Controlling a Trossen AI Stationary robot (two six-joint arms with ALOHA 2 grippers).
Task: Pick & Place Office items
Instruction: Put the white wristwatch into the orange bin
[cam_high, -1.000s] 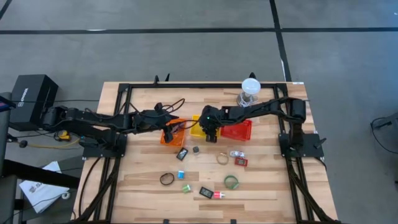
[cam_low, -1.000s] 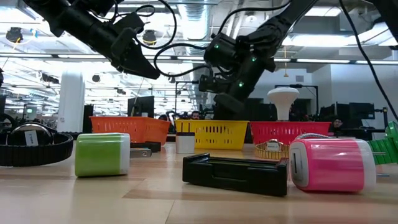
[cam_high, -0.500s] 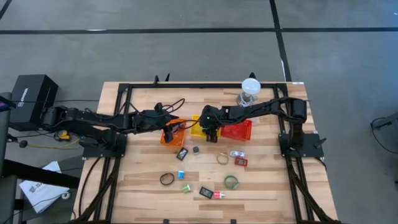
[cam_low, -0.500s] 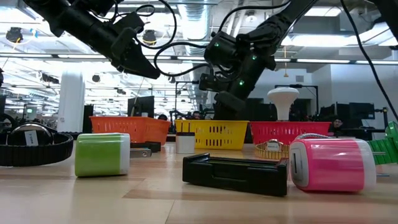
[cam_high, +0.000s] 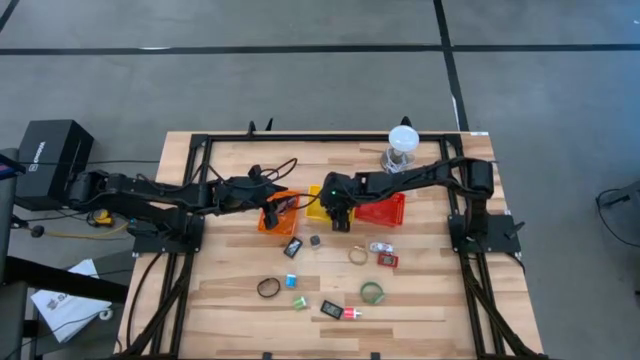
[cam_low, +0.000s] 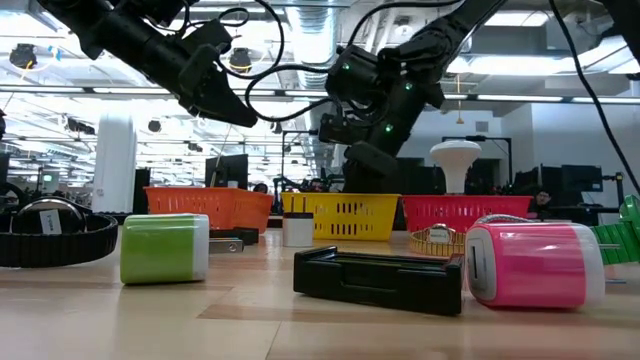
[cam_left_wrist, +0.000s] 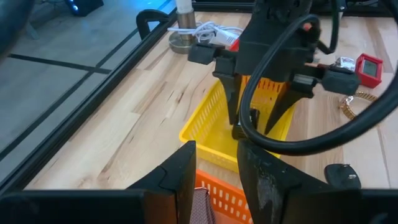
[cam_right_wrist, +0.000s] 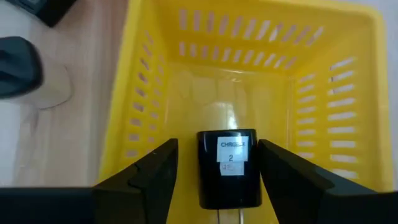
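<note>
I have the right end effector (cam_high: 338, 210) poised over the yellow mesh basket (cam_right_wrist: 205, 81), its two dark fingers (cam_right_wrist: 149, 174) spread apart with a small black plug-in charger carrying a white label (cam_right_wrist: 227, 168) between them. In the right wrist view there is a gap on the left side of the charger, so the fingers are not clamping it; it sits inside the basket (whether it rests on the basket floor I cannot tell).

The left end effector (cam_left_wrist: 214, 171) hangs above the orange mesh basket (cam_high: 277, 213), which stands just beside the yellow one. Its fingers stand a little apart, with something brownish (cam_left_wrist: 200, 205) between them; what it is, and whether it is gripped, I cannot tell.

The remaining office items lie scattered on the wooden worktop (cam_high: 220, 290) nearer the front edge: a black ring (cam_high: 267, 288), a green ring (cam_high: 372, 293), a beige ring (cam_high: 357, 255), a small red piece (cam_high: 387, 260) and a pink piece (cam_low: 532, 264).
</note>
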